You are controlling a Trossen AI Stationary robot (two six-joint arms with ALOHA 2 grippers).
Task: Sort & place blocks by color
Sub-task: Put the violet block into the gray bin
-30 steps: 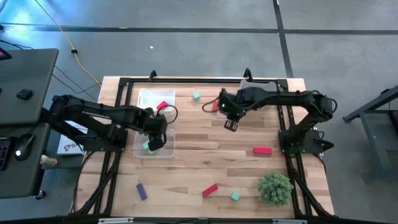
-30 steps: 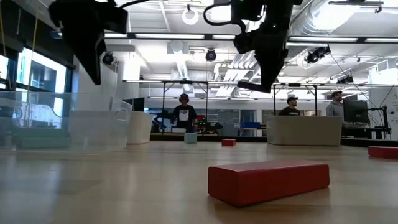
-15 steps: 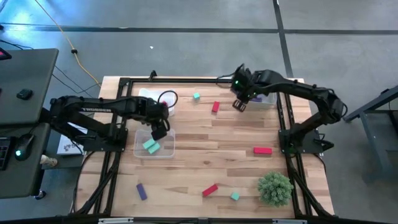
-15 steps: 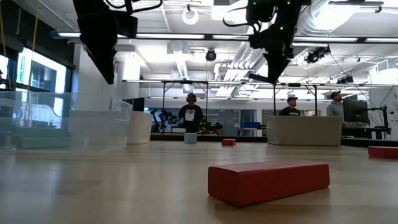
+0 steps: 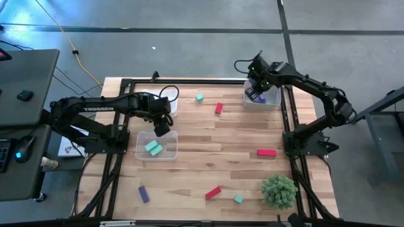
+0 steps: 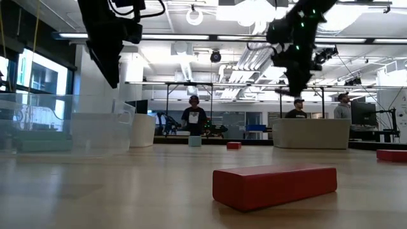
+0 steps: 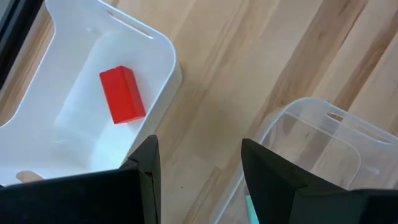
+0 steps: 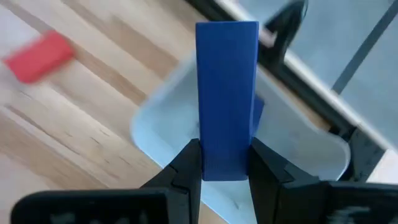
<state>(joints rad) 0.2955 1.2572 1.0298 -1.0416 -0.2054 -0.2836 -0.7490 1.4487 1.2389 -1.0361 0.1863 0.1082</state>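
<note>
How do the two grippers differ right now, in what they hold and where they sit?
The right gripper is shut on a purple block, held upright over the white bin at the table's far right corner. The left gripper is open and empty, hovering between the bin with a red block and the bin with a teal block. Both hang above the table, touching nothing else.

Red block (image 7: 122,94) lies in white bin (image 7: 163,50); clear bin (image 7: 339,134) beside

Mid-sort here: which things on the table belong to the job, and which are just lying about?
Job:
- purple block held in right pincer
- red block in white bin
- teal block in clear bin
- loose red bar
- loose purple bar

Lying about:
- plant ball
</note>
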